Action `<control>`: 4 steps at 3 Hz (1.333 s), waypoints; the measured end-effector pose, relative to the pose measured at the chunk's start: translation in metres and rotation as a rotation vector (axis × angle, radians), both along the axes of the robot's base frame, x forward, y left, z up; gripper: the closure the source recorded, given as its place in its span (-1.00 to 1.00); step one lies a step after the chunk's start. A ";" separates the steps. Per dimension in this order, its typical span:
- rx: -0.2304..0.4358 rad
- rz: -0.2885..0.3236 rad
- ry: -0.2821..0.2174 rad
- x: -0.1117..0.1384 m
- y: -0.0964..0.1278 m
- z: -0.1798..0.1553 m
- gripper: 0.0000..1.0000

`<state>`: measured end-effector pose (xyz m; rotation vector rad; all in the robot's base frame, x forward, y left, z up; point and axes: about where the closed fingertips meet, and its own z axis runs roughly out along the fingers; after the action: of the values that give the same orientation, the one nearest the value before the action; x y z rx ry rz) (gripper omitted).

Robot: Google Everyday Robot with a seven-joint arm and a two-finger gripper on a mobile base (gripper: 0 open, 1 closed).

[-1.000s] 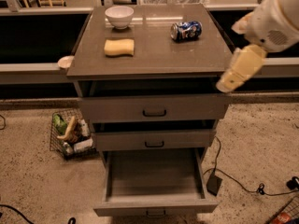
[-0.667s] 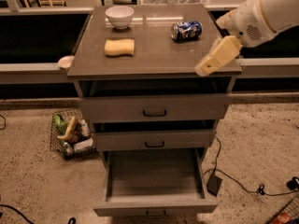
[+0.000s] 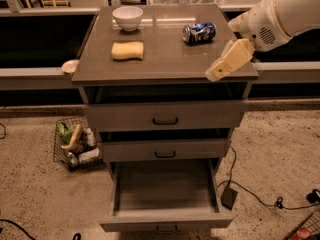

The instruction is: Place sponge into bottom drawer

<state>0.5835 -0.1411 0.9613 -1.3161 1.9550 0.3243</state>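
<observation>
The pale-yellow sponge lies flat on the cabinet top, left of centre, just in front of the white bowl. The bottom drawer is pulled out and its inside is bare. My gripper, with tan fingers pointing down-left, hangs over the front right corner of the cabinet top, well to the right of the sponge and holding nothing.
A blue soda can lies on its side at the back right of the cabinet top. The two upper drawers are closed. A wire basket with items stands on the floor at the left. Cables run across the floor at the right.
My gripper has moved left, from beside the cabinet's right edge to over its front right corner. The sponge, bowl and can have not moved.
</observation>
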 end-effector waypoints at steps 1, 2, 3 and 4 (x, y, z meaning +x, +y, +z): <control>0.019 0.012 -0.008 0.007 0.006 -0.005 -1.00; 0.069 0.061 -0.038 0.045 0.033 -0.021 -1.00; 0.131 0.076 -0.051 0.091 0.059 -0.044 -1.00; 0.167 0.052 -0.052 0.126 0.081 -0.065 -1.00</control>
<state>0.7097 -0.0601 0.8960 -1.2561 1.8120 0.4634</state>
